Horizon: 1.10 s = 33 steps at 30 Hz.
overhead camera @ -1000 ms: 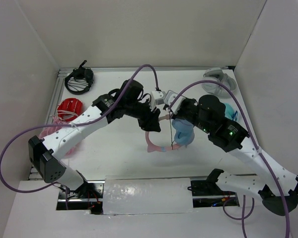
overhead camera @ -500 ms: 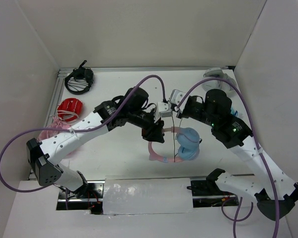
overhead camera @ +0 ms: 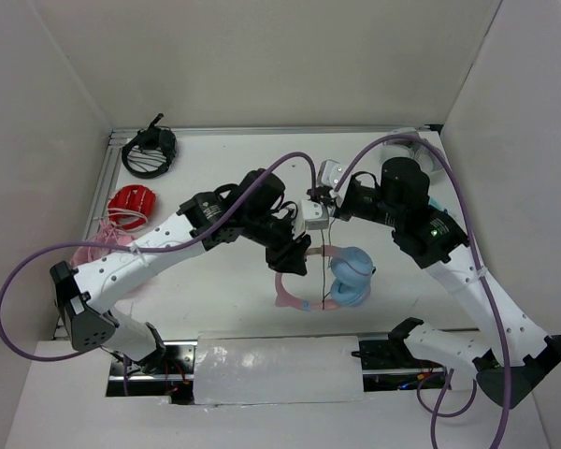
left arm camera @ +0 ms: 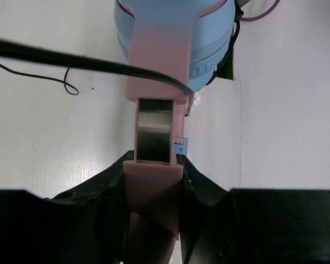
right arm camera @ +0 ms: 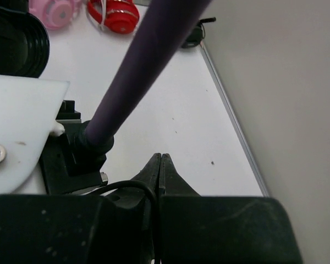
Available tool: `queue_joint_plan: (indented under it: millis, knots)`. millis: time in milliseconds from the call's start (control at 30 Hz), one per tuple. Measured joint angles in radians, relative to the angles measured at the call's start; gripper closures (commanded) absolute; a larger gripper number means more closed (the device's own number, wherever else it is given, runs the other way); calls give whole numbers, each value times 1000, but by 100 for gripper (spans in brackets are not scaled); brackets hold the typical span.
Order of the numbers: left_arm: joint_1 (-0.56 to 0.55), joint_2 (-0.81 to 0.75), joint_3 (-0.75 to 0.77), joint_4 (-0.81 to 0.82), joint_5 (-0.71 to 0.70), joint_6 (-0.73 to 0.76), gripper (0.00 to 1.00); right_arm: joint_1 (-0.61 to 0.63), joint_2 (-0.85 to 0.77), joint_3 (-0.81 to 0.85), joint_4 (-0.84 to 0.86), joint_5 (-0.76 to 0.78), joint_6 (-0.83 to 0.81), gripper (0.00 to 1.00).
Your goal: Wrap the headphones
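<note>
**Headphones** (overhead camera: 351, 278): lower centre of top view, held above the worktop (overhead camera: 215, 178) by the left gripper. Pink headband (overhead camera: 285, 285) curves at lower left, lt-blue ear cup to its right. In left wrist view the band's long axis runs straight up the frame: cup at top, bare metal slider (left arm camera: 154, 129) below it.

**Left gripper** (left arm camera: 153, 163): clamped on the headband, one finger each side.

**Cable** (overhead camera: 328, 257): thin, dark, a straight line up the frame from beside the cup to the right gripper.

**Right gripper** (right arm camera: 160, 160): centre of top view, fingers pressed together, pinching the cable.

**All-pink headphones** (overhead camera: 92, 251): left edge.

**Red headphones** (overhead camera: 131, 204): just beyond the pink.

**Black headphones** (overhead camera: 150, 152): upper-left corner.

**Grey-white headphones** (overhead camera: 407, 150): upper right, partly behind the right arm.
</note>
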Motion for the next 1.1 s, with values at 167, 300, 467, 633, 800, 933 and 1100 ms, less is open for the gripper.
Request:
queue_joint_plan:
  millis: [167,300,467,633,800,933,1100]
  knots:
    - [-8,-5,29,-29,-45,-3,100,-13,32,28,9,-116,50,100]
    - [-13,-6,55,-59,-72,-5,100,-19,42,30,34,-167,95,100]
    - [-13,-14,62,-39,-71,-27,100,-19,59,30,79,-149,163,100]
    - [0,-30,62,-43,-65,-35,100,-21,102,39,115,-158,195,95]
    - [-17,-32,163,-56,-55,2,100,-97,152,32,95,-281,140,83]
    - [-30,-54,293,-38,-19,33,100,-162,213,45,-31,-425,41,76]
    - [-29,-117,361,-22,48,57,100,-192,254,133,-159,-542,-69,77]
